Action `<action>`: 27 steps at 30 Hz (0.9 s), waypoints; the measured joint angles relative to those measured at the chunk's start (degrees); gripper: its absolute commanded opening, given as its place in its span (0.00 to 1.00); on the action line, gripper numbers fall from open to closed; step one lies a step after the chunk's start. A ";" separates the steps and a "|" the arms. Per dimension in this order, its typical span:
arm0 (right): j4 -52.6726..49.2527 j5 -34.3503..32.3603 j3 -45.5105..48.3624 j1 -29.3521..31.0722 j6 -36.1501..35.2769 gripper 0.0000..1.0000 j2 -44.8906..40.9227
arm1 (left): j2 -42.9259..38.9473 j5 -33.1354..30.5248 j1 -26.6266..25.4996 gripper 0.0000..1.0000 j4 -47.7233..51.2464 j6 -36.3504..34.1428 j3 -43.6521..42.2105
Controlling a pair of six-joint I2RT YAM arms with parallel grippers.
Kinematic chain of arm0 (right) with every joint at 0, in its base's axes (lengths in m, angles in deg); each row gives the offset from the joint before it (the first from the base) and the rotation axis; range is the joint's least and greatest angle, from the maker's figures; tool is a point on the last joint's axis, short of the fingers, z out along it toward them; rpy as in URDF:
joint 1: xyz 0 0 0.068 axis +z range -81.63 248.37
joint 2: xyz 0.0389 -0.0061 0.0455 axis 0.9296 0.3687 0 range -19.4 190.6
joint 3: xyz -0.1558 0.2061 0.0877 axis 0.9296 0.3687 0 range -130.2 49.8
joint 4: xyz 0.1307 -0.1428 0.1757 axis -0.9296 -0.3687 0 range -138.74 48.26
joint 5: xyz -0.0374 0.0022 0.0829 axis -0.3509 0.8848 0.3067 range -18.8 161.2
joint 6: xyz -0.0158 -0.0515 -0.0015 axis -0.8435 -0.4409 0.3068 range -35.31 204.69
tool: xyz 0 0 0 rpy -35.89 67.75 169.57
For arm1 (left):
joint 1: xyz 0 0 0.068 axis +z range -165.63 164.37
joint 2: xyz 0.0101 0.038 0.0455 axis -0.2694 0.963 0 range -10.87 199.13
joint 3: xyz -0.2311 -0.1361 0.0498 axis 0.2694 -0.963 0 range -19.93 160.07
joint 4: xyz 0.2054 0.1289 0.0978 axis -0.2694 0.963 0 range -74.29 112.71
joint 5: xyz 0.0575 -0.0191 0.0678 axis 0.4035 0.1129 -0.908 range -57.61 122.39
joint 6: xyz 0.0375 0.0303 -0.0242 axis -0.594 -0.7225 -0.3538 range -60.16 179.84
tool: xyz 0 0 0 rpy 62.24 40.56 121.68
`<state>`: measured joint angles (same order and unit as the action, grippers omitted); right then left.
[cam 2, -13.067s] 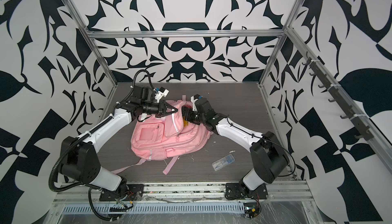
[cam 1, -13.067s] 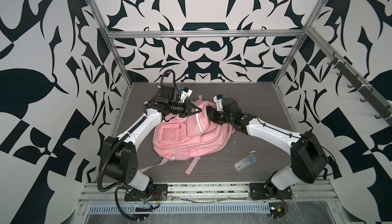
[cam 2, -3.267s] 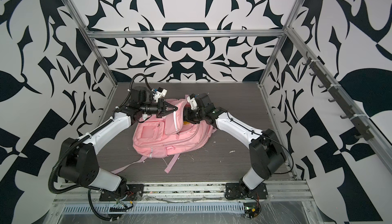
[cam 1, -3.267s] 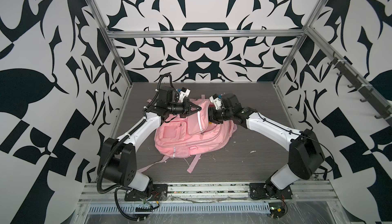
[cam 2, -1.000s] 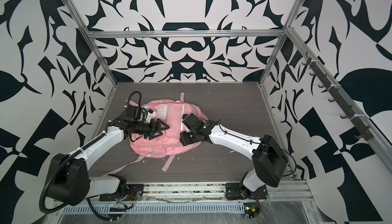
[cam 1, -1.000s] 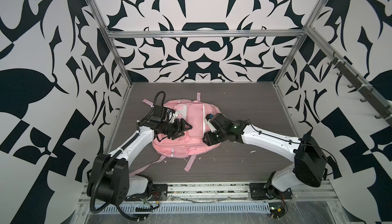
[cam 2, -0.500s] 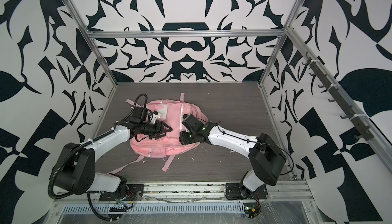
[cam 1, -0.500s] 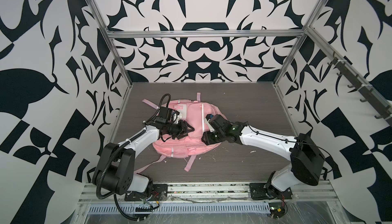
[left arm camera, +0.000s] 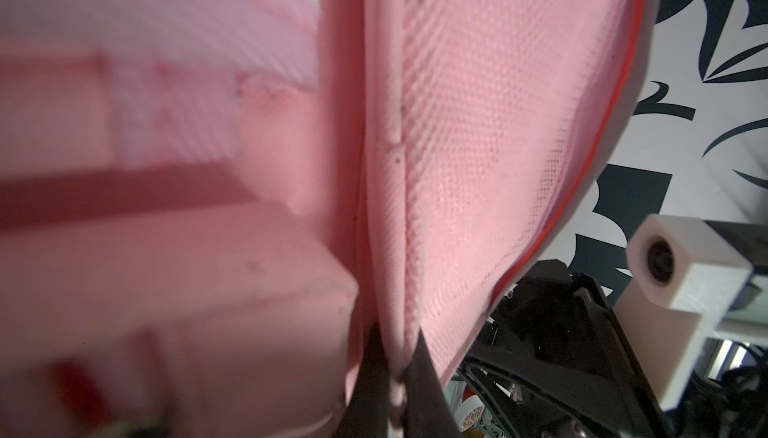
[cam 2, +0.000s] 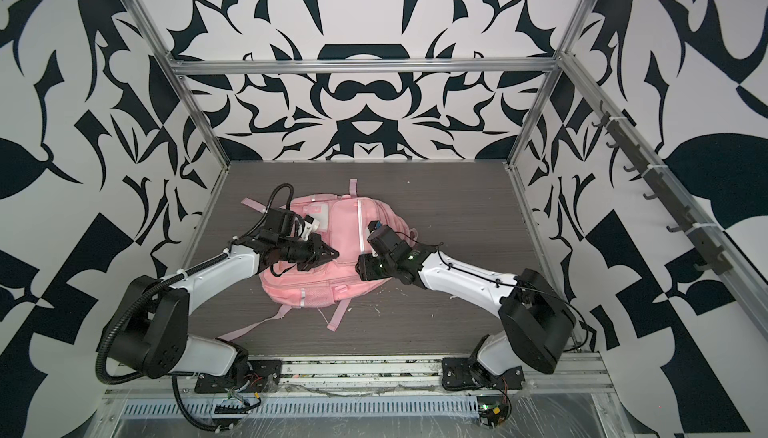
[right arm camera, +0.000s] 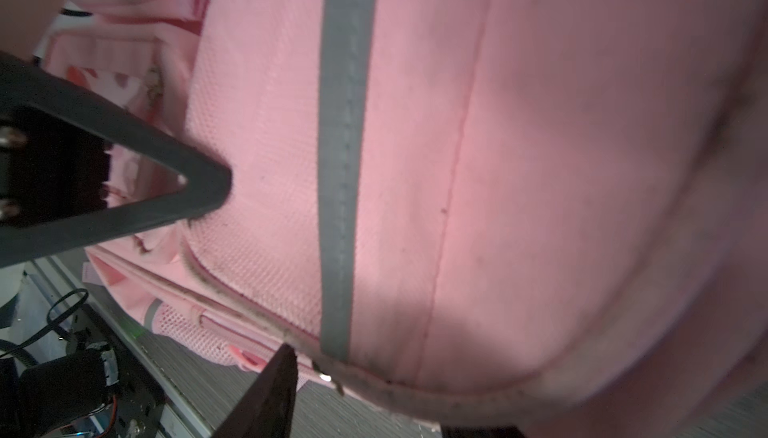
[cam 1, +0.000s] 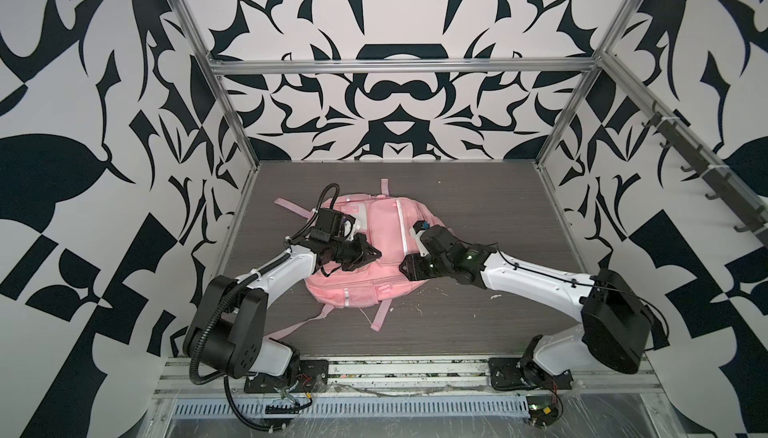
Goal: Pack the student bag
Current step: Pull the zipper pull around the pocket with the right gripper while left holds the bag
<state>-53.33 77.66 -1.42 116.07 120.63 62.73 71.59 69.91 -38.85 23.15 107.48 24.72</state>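
Pinching raised piping (left arm camera: pixel 390 124) of student bag (cam 1: pixel 386 278): left gripper (left arm camera: pixel 397 357) clamped tight on it, near bag's middle in both top views. Right gripper (cam 1: pixel 405 267) at bag's right near edge, jaws half apart, nothing seen held. Both fingers just beside zip seam (right arm camera: pixel 249 313). Bag lies flat mid table (cam 1: pixel 498 207), grey strip (right arm camera: pixel 345 166) running far-to-near, straps (cam 1: pixel 380 317) trailing toward arm bases. Judgement: zip seam lies between right fingers, so right arm nearer for zip work while left anchors fabric.

The student bag (left arm camera: pixel 124 228) blurs near the left wrist camera; the right fingers (right arm camera: pixel 266 394) run off the frame edge.
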 measured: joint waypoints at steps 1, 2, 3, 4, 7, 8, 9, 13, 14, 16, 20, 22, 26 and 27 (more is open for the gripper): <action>0.48 -0.02 0.66 -0.02 0.00 0.56 -0.92 | 0.09 0.07 -0.07 0.00 -0.26 0.28 0.00; 1.09 -0.04 1.51 -0.02 0.02 0.56 -2.16 | 0.26 0.17 -0.17 0.00 -0.61 0.61 0.00; 1.70 -0.11 2.36 -0.02 0.04 0.56 -3.32 | 0.48 0.31 -0.26 0.00 -0.90 0.87 0.00; 2.19 -0.13 3.13 -0.02 0.07 0.56 -4.35 | 0.61 0.42 -0.33 0.00 -1.18 1.16 0.00; 2.95 -0.17 4.68 -0.07 0.15 0.55 -6.36 | 1.11 0.63 -0.74 0.00 -2.14 1.90 0.07; 3.08 -0.15 4.79 -0.13 0.17 0.54 -6.38 | 1.44 0.79 -0.94 0.00 -2.56 2.14 0.13; 3.30 -0.15 4.81 -0.13 0.17 0.52 -6.19 | 1.77 0.92 -1.16 0.00 -3.06 2.29 0.15; 4.39 -0.15 4.81 -0.13 0.35 0.49 -4.57 | 2.54 1.25 -1.92 0.00 -4.87 3.19 0.15; 4.68 -0.31 4.81 -0.13 0.35 0.48 -3.98 | 2.54 1.27 -2.14 0.00 -5.29 3.43 0.15; 5.20 -0.76 4.81 -0.26 0.37 0.43 -2.95 | 2.54 1.27 -2.49 0.00 -5.92 3.67 0.15; 5.20 -2.51 4.52 -0.50 1.33 0.36 -1.25 | 2.54 1.25 -2.73 0.00 -6.71 4.22 0.11; 5.20 -3.21 4.31 -0.50 1.92 0.31 -0.76 | 2.54 1.25 -2.73 0.00 -7.23 4.59 -0.07; 5.22 -4.31 3.82 -0.50 3.17 0.22 0.17 | 2.54 1.11 -2.73 0.00 -8.04 5.11 -0.17; 5.35 -4.44 3.76 -0.52 3.34 0.20 0.44 | 2.54 1.05 -2.73 0.00 -8.26 5.20 -0.20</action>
<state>-47.98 73.22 2.34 115.55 123.98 63.17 74.13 70.96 -41.58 14.89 112.68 24.52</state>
